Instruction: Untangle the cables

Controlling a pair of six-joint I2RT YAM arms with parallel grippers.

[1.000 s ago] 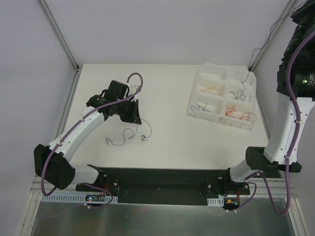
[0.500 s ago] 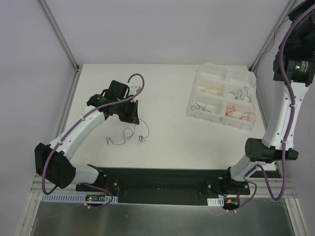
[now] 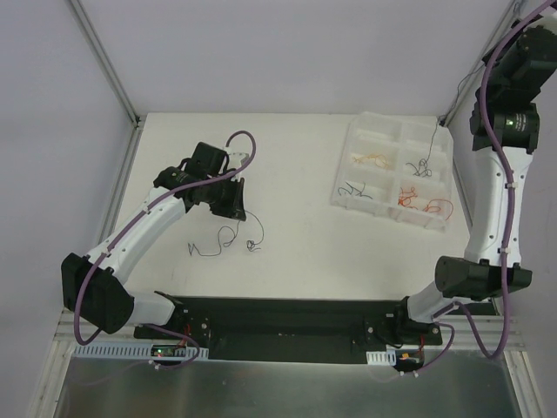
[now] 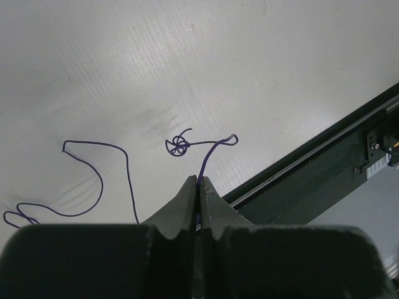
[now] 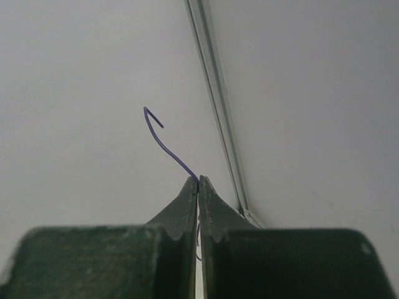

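Where the purple cable (image 4: pixel 211 151) comes up out of the left claw (image 4: pixel 197 181), it is seen to be pinched between fingertips that are pressed fully together. From that pinch it is led out to a small loop and on to a tight curl (image 4: pixel 177 146) over the white counter (image 4: pixel 262 56); whether the curl is touching the surface cannot be told. A second purple length (image 4: pixel 100 180) is laid in a wide bend on the counter to the left, and its end is hidden behind the claw's body. From above, this wire is found left of the counter's centre, just on the near side of the downward-pointed claw.

More cables are held in the white tray (image 3: pixel 439 225) at the far right of the counter: an orange wisp (image 3: pixel 374 158), a black strand (image 3: pixel 357 189), a red and orange bunch (image 3: pixel 419 200) and a dark curl (image 3: pixel 424 165), each in its own compartment. A thin dark strand (image 3: pixel 432 135) is drawn straight up from the dark curl.

The right claw (image 5: pixel 198 179) is likewise clenched, on a hooked purple strand (image 5: pixel 163 138), and is set against a white wall beside a metal frame post (image 5: pixel 215 93). The right arm (image 3: pixel 500 174) is raised high at the counter's right edge.
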